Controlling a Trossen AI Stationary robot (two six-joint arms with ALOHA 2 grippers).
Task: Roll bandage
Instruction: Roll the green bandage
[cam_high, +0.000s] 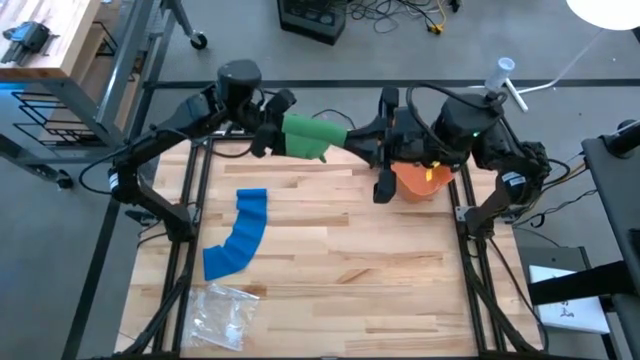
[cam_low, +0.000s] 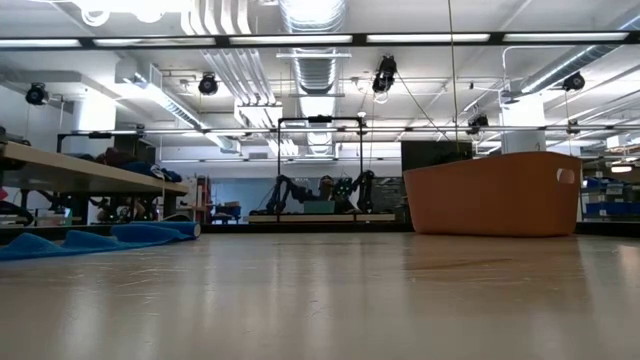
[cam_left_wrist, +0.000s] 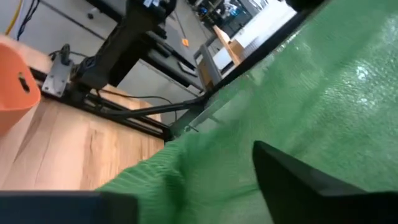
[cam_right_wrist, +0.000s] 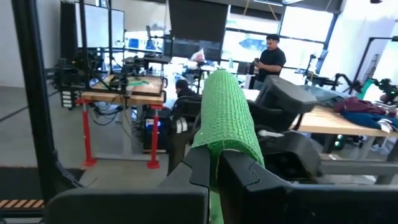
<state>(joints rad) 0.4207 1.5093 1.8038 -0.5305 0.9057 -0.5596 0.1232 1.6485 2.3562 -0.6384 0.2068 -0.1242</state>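
Bandage work looks about midway, as I judge it. At the left of the table a crinkled clear plastic wrapper (cam_high: 224, 314) lies near the front edge, and just behind it a blue cloth bandage strip (cam_high: 240, 234) lies flat and curved on the light wooden table top (cam_high: 340, 260), unrolled and untouched. Farther back, the left gripper (cam_high: 272, 125) hangs above the table's far rail, at the left end of the green mesh bandage (cam_high: 314, 137); its dark fingers (cam_left_wrist: 298, 180) stand apart around the green cloth rather than pinching it, and the cloth sags loose beside them in the left wrist view. The bandage spans the gap between the two arms, in the air and off the wood. Its right end is pinched tight by the right gripper (cam_right_wrist: 214, 163), jaws together on the cloth, which stands up from them as a rounded, partly wound bundle. Just right of that sits an orange plastic bin (cam_high: 420, 180) at the table's back right.

What is left, by my reading: finish winding the green strip, and the blue one has not been started.

For room, the middle and front right of the table are bare wood. The tight spots are the back rail under the bandage, the bin close under the right arm, and the black frame bars (cam_high: 185, 215) along both sides.
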